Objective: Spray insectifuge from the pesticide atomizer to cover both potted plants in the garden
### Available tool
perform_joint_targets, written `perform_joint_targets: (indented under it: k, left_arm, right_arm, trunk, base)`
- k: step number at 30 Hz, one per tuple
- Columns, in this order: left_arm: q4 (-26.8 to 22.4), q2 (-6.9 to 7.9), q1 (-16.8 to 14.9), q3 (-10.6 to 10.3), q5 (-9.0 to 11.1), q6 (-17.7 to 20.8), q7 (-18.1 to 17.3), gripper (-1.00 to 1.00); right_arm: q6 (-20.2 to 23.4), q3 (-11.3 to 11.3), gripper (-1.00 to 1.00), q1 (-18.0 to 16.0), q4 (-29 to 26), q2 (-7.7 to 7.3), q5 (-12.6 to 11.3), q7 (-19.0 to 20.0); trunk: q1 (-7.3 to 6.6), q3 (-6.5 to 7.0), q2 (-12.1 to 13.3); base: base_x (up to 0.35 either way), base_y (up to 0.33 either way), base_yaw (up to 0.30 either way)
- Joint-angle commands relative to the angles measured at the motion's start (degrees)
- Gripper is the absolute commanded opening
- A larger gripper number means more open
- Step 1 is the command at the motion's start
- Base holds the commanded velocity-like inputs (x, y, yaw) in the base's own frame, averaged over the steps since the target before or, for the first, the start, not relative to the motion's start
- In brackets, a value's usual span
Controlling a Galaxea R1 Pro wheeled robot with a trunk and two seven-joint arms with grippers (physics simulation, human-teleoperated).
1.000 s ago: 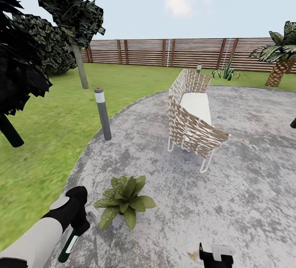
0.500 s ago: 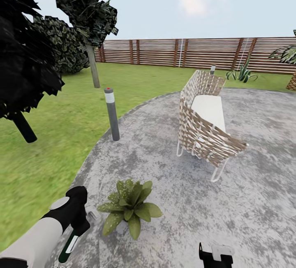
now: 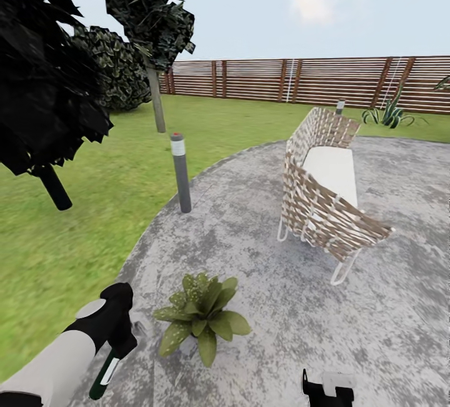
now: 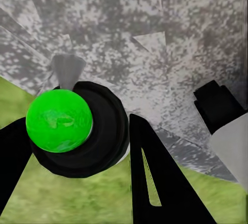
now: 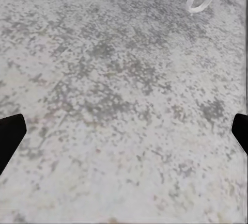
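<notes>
Rightward the scene is being shifted as the camera turns. The pesticide atomizer (image 3: 105, 374) is being gripped by the left pincer (image 3: 119, 339) beside the potted plant (image 3: 201, 314); the right pincer (image 5: 124, 136) is being held wide, unladen. Spraying is being readied; aiming is required.

bright even daylight, no cast shadows, soft blurry render (wide-angle bending at edges)

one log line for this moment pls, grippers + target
left gripper shut on pesticide atomizer | right gripper open over patio | potted plant ahead beside left arm
</notes>
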Motion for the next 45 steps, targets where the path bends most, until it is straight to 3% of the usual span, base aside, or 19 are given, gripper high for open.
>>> perform_joint_targets:
  k: [1, 11, 17, 21, 27, 38, 45]
  left_arm:
    - [-0.1, 0.06, -0.1, -0.2, -0.4, 0.3, -0.6, -1.0]
    - [-0.1, 0.07, -0.1, -0.2, -0.4, 0.3, -0.2, -1.0]
    - [0.0, 0.08, -0.1, -0.2, 0.2, 0.5, 4.6, -1.0]
    - [0.6, 0.07, 0.0, 0.0, 0.4, 0.7, 4.6, -1.0]
    - [0.8, 0.09, 0.0, 3.2, 0.7, 0.6, 4.5, -1.0]
    - [0.7, 0.03, 0.0, 3.6, 0.8, 0.6, 4.6, -1.0]
    - [0.6, 0.0, 0.0, 3.7, 0.8, 0.6, 4.7, -1.0]
  right_arm:
    - [-0.1, 0.5, 1.0, 0.0, 0.0, -0.01, -0.5, -0.1]
    - [0.0, 0.5, 1.0, 0.0, 0.0, 0.01, -0.5, -0.1]
    - [0.0, 0.5, 1.0, 0.0, 0.0, 0.01, -0.4, -0.1]
    - [0.0, 0.5, 1.0, 0.0, 0.0, 0.01, -0.4, -0.1]
    - [0.0, 0.5, 1.0, -0.1, 0.0, -0.01, -0.4, -0.1]
    - [0.0, 0.5, 1.0, 0.0, 0.0, -0.14, -0.4, -0.1]
    - [0.0, 0.6, 1.0, 0.0, 0.0, -0.08, -0.4, -0.1]
  trunk:
    - [0.0, -0.06, 0.0]
    - [0.0, -0.06, 0.0]
    - [0.0, -0.06, 0.0]
    - [0.0, -0.06, 0.0]
    - [0.0, -0.06, 0.0]
    - [0.0, -0.06, 0.0]
    - [0.0, -0.06, 0.0]
  base:
    - [0.047, -0.263, 0.001]
    - [0.003, -0.265, 0.129]
    - [0.062, -0.107, 0.276]
    - [0.007, -0.006, 0.277]
    - [0.0, -0.005, 0.148]
    - [-0.063, -0.233, 0.006]
    - [0.0, -0.269, 0.238]
